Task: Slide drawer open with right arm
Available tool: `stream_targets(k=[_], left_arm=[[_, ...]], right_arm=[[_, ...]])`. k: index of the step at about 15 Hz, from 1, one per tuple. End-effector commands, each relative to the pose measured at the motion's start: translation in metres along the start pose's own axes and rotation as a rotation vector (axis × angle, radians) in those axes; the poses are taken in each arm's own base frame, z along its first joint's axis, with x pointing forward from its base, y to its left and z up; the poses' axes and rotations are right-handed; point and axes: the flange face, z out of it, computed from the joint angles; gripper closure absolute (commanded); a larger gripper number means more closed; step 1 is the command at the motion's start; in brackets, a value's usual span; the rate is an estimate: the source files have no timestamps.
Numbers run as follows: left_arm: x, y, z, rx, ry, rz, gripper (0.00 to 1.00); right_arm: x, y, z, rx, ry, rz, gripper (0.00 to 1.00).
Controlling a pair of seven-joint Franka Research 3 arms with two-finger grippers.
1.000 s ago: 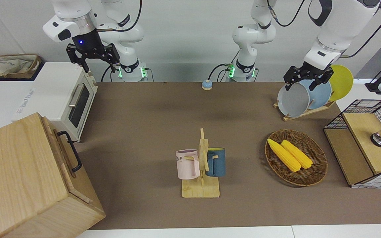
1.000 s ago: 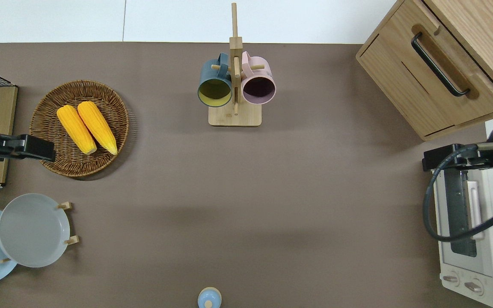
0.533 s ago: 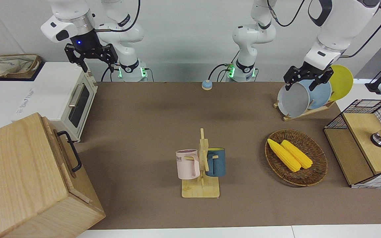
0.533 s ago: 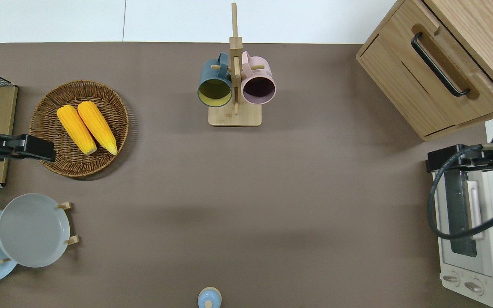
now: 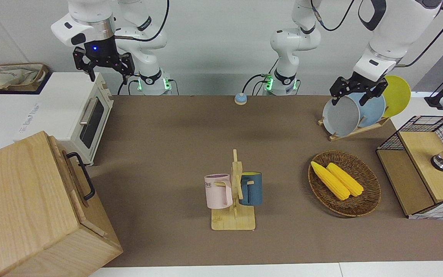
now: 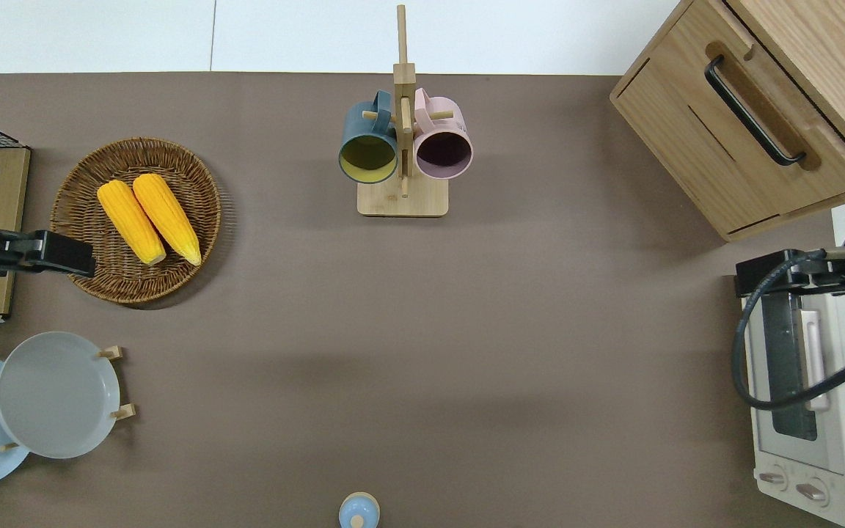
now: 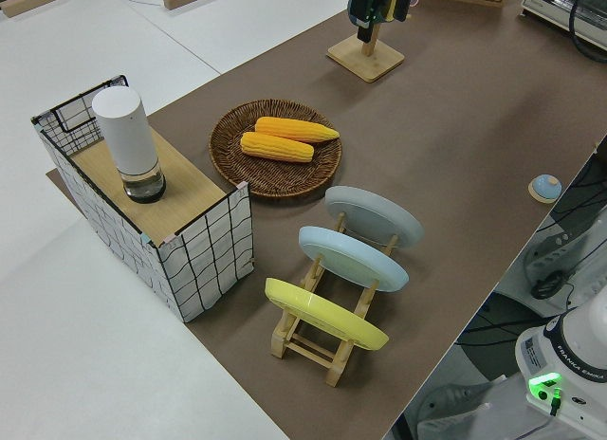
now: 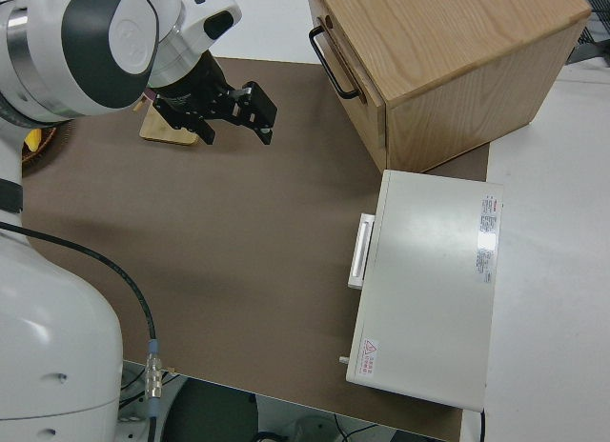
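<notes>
The drawer [image 6: 749, 150] sits shut in the light-wood cabinet [image 5: 17, 200] at the right arm's end of the table, farther from the robots than the oven. A black bar handle [image 6: 752, 110] [image 5: 85, 177] [image 8: 329, 61] runs along its front. My right gripper [image 5: 104, 69] [image 6: 778, 270] [image 8: 233, 113] hangs open and empty in the air over the front edge of the white toaster oven [image 6: 811, 389], well apart from the handle. The blue wrist light shows. The left arm is parked.
A mug rack [image 6: 402, 147] with a blue and a pink mug stands mid-table. A wicker basket [image 6: 85, 282] holds two corn cobs. A plate rack [image 5: 354, 129], a wire-mesh box [image 5: 425, 173] and a small blue button [image 5: 240, 99] are also on the table.
My right gripper has risen a little and drifted slightly toward the right arm's end of the table, staying open. The drawer and the left arm have not moved.
</notes>
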Motion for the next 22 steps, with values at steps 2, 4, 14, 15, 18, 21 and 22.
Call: stream_targets(k=[2,4,14,15,18,21,22], left_arm=[[-0.003,0.002,-0.005,0.018,-0.006,-0.005,0.01],[-0.003,0.002,-0.005,0.018,-0.006,-0.005,0.01],[-0.003,0.001,-0.004,0.018,-0.007,-0.007,0.01],[-0.003,0.001,-0.006,0.018,-0.004,-0.007,0.01],[-0.003,0.002,-0.004,0.018,-0.007,-0.005,0.01],[-0.003,0.002,-0.004,0.018,-0.007,-0.005,0.01],[-0.003,0.002,-0.006,0.018,-0.004,-0.005,0.01]], right_arm=[[-0.008,-0.027,-0.018,-0.189,0.049,-0.057,0.015],[-0.009,-0.05,-0.022,-0.336,0.081,-0.103,0.015],[0.023,-0.108,0.024,-0.8,0.211,-0.279,0.015],[0.028,-0.111,0.028,-0.832,0.227,-0.299,0.015],[0.042,-0.116,0.045,-0.929,0.272,-0.359,0.015],[0.056,-0.117,0.061,-0.976,0.31,-0.409,0.015],[0.061,-0.117,0.068,-0.996,0.313,-0.423,0.015]])
